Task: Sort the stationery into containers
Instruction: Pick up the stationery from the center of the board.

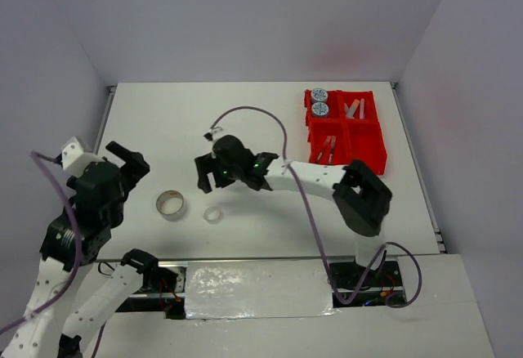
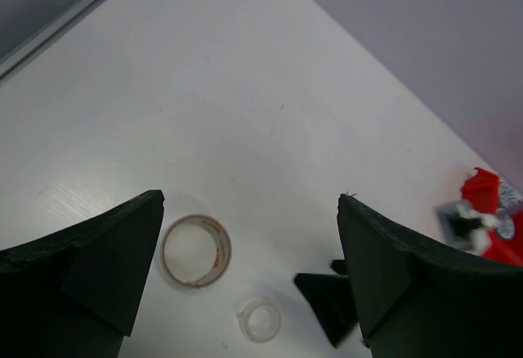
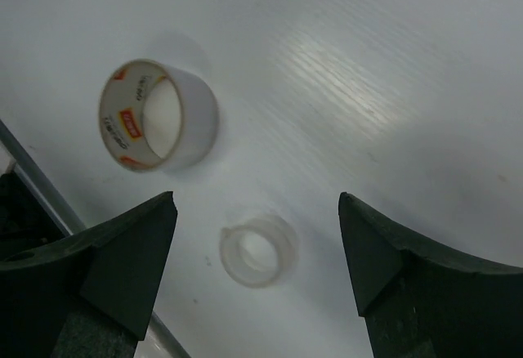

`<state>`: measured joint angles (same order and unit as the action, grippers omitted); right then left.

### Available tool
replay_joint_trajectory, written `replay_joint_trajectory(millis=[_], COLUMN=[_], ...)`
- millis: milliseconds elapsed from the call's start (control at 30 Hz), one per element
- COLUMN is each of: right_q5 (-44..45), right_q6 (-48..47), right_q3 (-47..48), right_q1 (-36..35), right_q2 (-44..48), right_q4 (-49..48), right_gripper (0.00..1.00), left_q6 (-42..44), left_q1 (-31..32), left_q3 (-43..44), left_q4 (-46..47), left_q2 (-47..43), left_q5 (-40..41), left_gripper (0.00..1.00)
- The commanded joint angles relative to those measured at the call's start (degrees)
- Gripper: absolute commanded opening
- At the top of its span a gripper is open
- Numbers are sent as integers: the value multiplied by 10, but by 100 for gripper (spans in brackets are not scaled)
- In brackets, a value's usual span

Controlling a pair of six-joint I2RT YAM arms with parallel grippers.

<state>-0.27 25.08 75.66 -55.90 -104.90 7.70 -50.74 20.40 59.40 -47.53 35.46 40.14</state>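
The right claw (image 3: 253,207), released wide as if to straddle it, is hovering over the small clear tape ring (image 3: 258,249), which is lying flat on the counter (image 1: 270,113), well apart from the red tray (image 1: 380,149) on the tray's near-left side. The larger tape roll (image 3: 155,117) is sitting farther from the tray, and the left claw (image 2: 251,203), also released, is hanging beyond it. Bare counter is lying between ring and tray, so a carry looks unobstructed, though the counter's near edge is close

The left white and black jointed arm (image 1: 78,235) rises from its base at the near left corner and bends forward, so that its black two-finger left gripper (image 1: 135,160) points toward the far right. Its fingers (image 2: 82,276) are spread wide apart. The right white and black jointed arm (image 1: 315,176) folds at a black elbow (image 1: 364,199) and reaches to the left across the middle. Its black two-finger right gripper (image 1: 204,168) faces left and downward, and its fingers (image 3: 114,268) also stand wide apart.
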Motion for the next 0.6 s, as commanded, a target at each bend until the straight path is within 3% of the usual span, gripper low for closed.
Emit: replay_joint_trajectory(millis=[0, 167, 300, 567], right_q5=[18, 19, 44, 56], right_q6=[8, -29, -49, -53], right_q3=[99, 231, 321, 364], right_q1=[-37, -75, -93, -97], right_q2=[-77, -174, -252, -296], right_q4=[-9, 55, 120, 153], right_gripper=[87, 85, 83, 57], left_q6=[80, 150, 146, 151], left_q1=[-2, -2, -2, -1], left_q3=[-16, -14, -29, -36], left_q4=[82, 96, 74, 74], left_q2=[-43, -58, -43, -32], left_q5=[-30, -79, -61, -78], left_gripper=[99, 99, 99, 99])
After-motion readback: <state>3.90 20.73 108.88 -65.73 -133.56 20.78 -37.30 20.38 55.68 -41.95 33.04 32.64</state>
